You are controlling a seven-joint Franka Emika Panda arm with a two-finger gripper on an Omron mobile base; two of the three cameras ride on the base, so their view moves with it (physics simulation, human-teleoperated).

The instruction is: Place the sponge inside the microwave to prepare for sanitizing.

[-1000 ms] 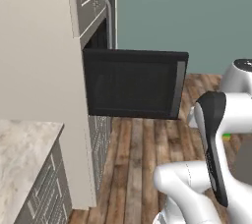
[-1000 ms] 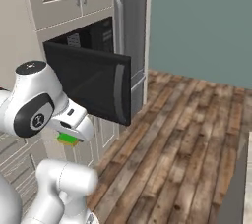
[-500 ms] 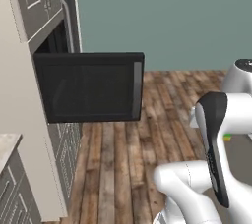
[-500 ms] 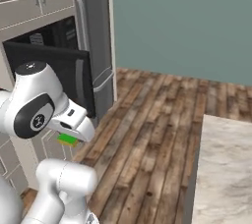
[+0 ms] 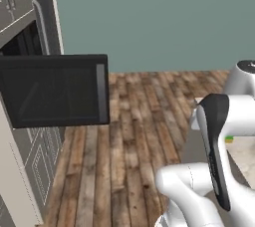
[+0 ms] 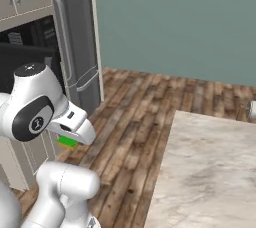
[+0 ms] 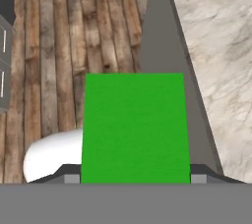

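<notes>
Hand view | claw (image 7: 135, 179) grasping sponge (image 7: 135, 127) | microwave (image 5: 55, 90) door open, out of view

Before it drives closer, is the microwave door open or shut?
Open. The microwave door stands swung out over the wood floor, leaving the dark cavity exposed behind it.

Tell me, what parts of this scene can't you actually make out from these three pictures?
- Microwave interior: in the left base view the open door blocks it; the left edge cuts the door off.
- Microwave cavity in the right base view: dark, and the robot's arm covers part of it.
- Sponge: in the hand view only its green face shows; the underside is hidden. In the right base view the arm leaves just a green sliver.
- Claw fingers: the sponge partly covers them in the hand view.
</notes>
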